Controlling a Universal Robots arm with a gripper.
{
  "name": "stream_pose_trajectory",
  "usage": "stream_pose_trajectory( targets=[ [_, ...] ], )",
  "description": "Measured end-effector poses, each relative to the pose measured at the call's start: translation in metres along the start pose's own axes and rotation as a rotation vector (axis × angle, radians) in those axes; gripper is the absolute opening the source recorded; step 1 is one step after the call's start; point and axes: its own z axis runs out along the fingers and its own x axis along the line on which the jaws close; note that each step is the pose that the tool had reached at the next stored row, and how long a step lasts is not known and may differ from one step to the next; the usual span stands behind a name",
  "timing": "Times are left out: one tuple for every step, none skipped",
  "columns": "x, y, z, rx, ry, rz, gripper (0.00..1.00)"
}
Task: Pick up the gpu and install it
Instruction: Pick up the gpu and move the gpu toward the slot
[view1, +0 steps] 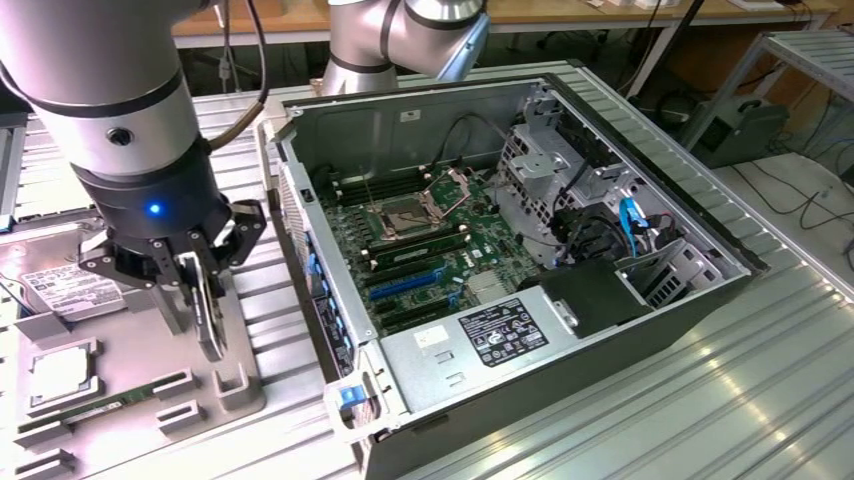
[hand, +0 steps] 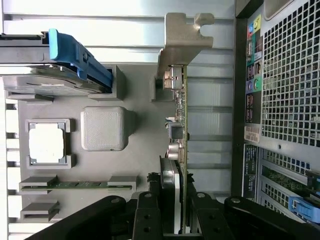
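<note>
I find my arm (view1: 100, 90) at the exterior view's left, its wrist section upright and the tool pointing straight down. The blue indicator (view1: 155, 209) on the wrist housing is lit. The gripper (view1: 187, 292) has its fingers (hand: 147, 220) drawn partway in, clamped on both faces of the gpu (hand: 181, 120).

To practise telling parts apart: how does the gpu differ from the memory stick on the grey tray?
The gpu sits between the jaws; the memory stick rests untouched in its holders. The gpu carries a silver bracket; the memory stick has none. Both are thin boards.
</note>
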Motion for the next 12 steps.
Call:
stream_pose_trajectory(
  targets=[
    [0.0,0.0,-0.0011,-0.0001,-0.0001,0.0,0.28],
    [0.0,0.0001,-0.0023,-0.0001,-0.0001,0.001,0.28],
    [0.0,0.0001,-0.0039,0.0,-0.0001,0.001,0.28],
    [0.0,0.0001,-0.0054,-0.0001,-0.0001,0.001,0.28],
    [0.0,0.0002,-0.0068,0.0,-0.0001,0.002,0.28],
    [0.0,0.0002,-0.0082,0.0,-0.0002,0.002,0.28],
    [0.0,0.0002,-0.0097,0.0,-0.0001,0.003,0.28],
    [0.0,0.0003,-0.0112,0.0,-0.0001,0.003,0.28],
    [0.0,0.0003,-0.0128,0.0,-0.0001,0.003,0.28],
    [0.0,0.0004,-0.0157,0.0001,-0.0001,0.004,0.28],
    [0.0,0.0004,-0.0178,0.0,-0.0002,0.005,0.28],
    [0.0,0.0005,-0.0201,0.0,-0.0003,0.005,0.28]
  ],
)
